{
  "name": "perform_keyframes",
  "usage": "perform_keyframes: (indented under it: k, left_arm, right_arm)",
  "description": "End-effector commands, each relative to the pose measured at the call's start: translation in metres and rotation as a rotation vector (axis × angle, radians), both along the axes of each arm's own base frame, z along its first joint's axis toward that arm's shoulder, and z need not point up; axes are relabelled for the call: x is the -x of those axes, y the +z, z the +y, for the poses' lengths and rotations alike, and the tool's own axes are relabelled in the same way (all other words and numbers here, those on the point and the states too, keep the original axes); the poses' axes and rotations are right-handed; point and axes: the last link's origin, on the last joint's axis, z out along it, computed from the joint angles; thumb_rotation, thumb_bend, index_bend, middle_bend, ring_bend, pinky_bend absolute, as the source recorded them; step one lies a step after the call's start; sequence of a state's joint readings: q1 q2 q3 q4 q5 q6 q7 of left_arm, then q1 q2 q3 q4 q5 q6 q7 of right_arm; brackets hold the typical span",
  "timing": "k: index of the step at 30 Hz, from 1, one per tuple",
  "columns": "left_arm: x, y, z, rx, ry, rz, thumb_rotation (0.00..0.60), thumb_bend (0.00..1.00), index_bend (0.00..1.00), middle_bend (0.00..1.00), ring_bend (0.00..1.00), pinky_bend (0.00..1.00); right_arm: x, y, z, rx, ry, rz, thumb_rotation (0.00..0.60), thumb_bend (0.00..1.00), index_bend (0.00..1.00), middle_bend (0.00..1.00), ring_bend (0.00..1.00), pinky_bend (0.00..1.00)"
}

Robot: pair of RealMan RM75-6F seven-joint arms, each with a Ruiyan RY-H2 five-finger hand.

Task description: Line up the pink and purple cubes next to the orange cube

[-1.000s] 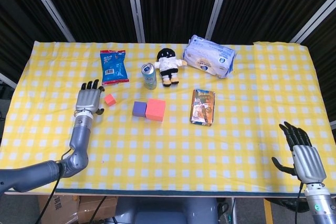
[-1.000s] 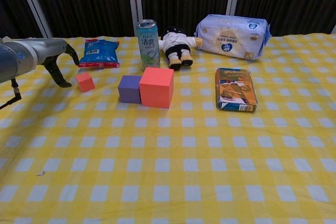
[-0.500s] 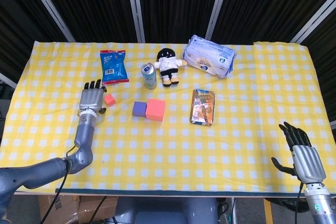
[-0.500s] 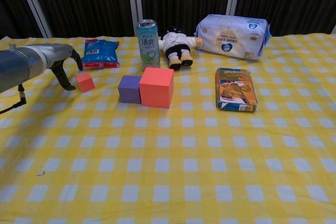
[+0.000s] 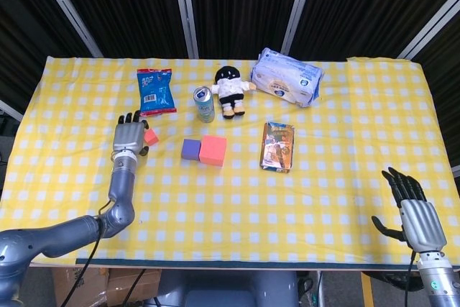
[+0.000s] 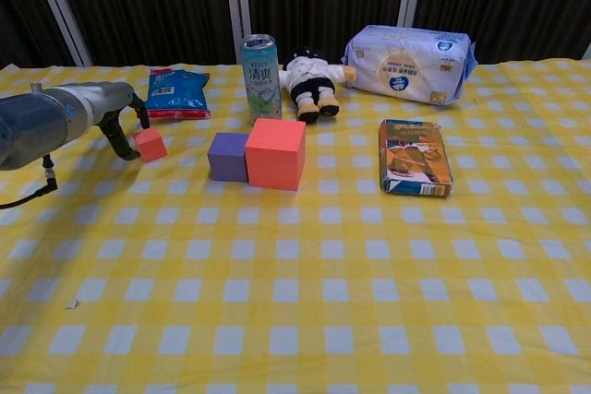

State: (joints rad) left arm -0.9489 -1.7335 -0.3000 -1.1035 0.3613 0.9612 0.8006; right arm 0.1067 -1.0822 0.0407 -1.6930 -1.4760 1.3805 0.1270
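The left hand (image 5: 129, 136) lies at the pink cube (image 5: 151, 136), fingers pointing toward the far edge of the table (image 5: 79, 199). From the chest view its fingers (image 6: 118, 132) curl down right against the cube's left face, touching or nearly so — whether they actually grip it cannot be told. The pink cube sits well left of the other 2 cubes, in front of the blue snack bag (image 5: 156, 92).

The purple cube (image 5: 190, 149) stands flush against the left side of the larger orange cube (image 5: 213, 150), both near the table's middle. Behind them stand a can (image 5: 204, 103) and a doll (image 5: 230, 90), with a pack of tissues (image 5: 287, 86) further right. A small box (image 5: 277, 147) lies flat to the right of the orange cube.

The right hand (image 5: 415, 215) hangs at the near right edge, empty, fingers spread and straight — far from every object.
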Motion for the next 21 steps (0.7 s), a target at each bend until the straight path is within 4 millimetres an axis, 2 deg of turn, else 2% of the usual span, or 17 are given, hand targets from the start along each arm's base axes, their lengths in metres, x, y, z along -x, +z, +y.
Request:
perform_keyframes:
  k: [1,9,21]
  left_arm:
    - [0.0,0.0,0.0009,-0.004,0.004,0.0,0.6,0.37,0.3,0.0,0.0,0.0]
    - [0.0004,-0.0017,0.0011,0.003,0.009,-0.012,0.6,0.38,0.33,0.0,0.0,0.0]
    - [0.0,-0.0058,-0.0001,0.018,0.004,-0.015,0.6,0.4,0.33,0.0,0.0,0.0]
  right_arm:
    - [0.0001,-0.0001,0.0,-0.001,0.0,0.0,0.6,0.34,0.0,0.0,0.0,0.0]
    - [0.0001,0.0001,-0.0002,0.0,-0.001,-0.004,0.6,0.34,0.0,0.0,0.0,0.0]
    - [-0.0004,-0.0004,0.0003,-0.001,0.001,-0.009,0.6,0.34,0.0,0.0,0.0,0.0]
